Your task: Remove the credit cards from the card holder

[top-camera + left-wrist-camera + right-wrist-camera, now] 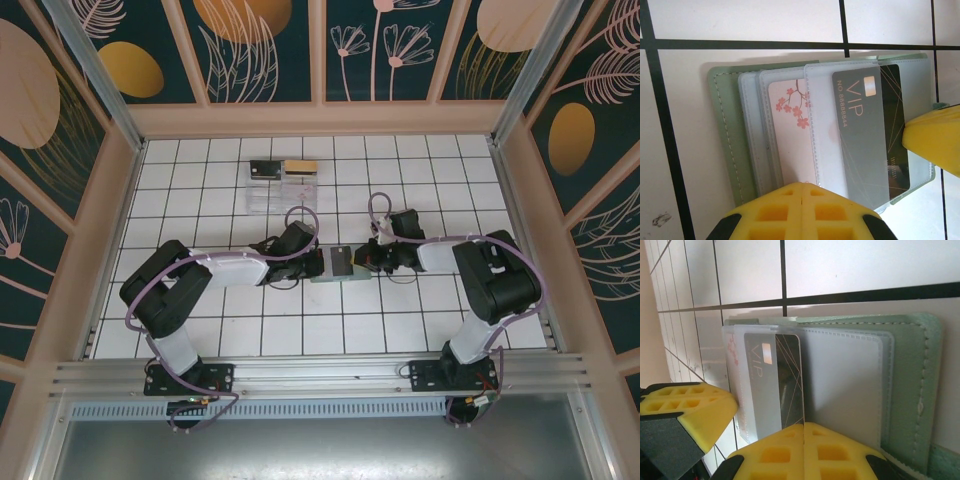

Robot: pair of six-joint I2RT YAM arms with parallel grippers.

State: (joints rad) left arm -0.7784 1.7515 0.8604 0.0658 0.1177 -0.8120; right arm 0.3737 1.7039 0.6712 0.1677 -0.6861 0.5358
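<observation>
1. The left gripper [802, 195] has its fingers [775, 212] pressed together, hiding one edge of the card holder [725, 130].
2. It lies open and green on the table [200, 330] between both grippers, holding a half-covered flower card [790, 125] and a VIP card [862, 135].
3. The right gripper [804, 435] is pressed together too.

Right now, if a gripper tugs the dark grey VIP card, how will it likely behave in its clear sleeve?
The dark grey VIP card looks flat and straight-edged, so probably stiff and light. Its glossy face inside the clear plastic sleeve suggests it would slide easily. The thin, soft pale green stitched card holder may drag along unless pinned.
</observation>
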